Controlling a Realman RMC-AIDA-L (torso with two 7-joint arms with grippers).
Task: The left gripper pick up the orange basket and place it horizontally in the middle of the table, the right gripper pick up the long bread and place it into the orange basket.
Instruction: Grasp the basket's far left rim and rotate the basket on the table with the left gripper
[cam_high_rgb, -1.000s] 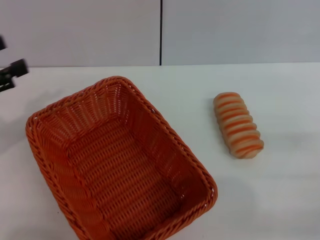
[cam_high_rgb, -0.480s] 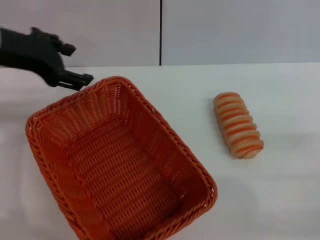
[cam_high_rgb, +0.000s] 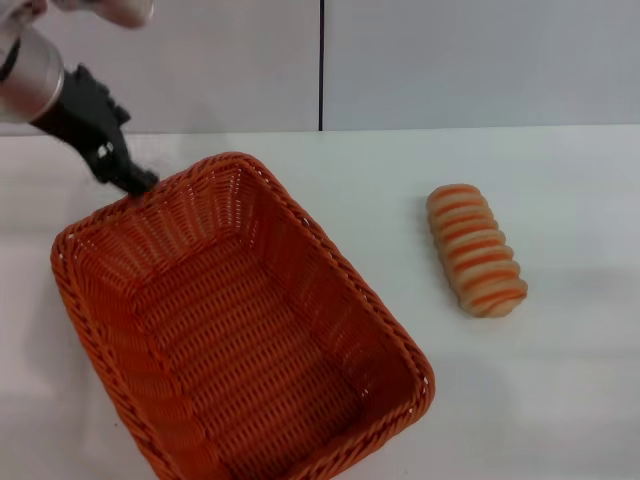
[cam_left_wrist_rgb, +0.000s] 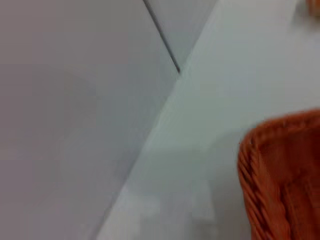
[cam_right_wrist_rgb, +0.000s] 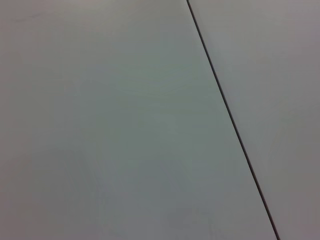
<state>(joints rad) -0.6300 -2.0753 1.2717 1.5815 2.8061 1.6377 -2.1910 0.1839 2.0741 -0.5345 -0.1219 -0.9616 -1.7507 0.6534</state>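
Note:
The orange basket (cam_high_rgb: 330, 262) lies at an angle on the left half of the white table (cam_high_rgb: 560, 400), open side up and with nothing in it. My left gripper (cam_high_rgb: 133, 178) reaches in from the upper left, its black tip right at the basket's far left rim. The left wrist view shows that rim corner of the basket (cam_left_wrist_rgb: 280, 180) close by. The long bread (cam_high_rgb: 477, 250), tan with orange stripes, lies on the table to the right of the basket, apart from it. No right gripper shows in any view.
A grey wall with a dark vertical seam (cam_high_rgb: 321, 65) runs behind the table's far edge. The right wrist view shows only plain wall panels with a seam (cam_right_wrist_rgb: 230, 115). Bare table lies between the basket and the bread.
My left gripper came in from the left edge, swung over the table and has come down, its tip now at the basket's far left rim. Basket and bread have not moved.

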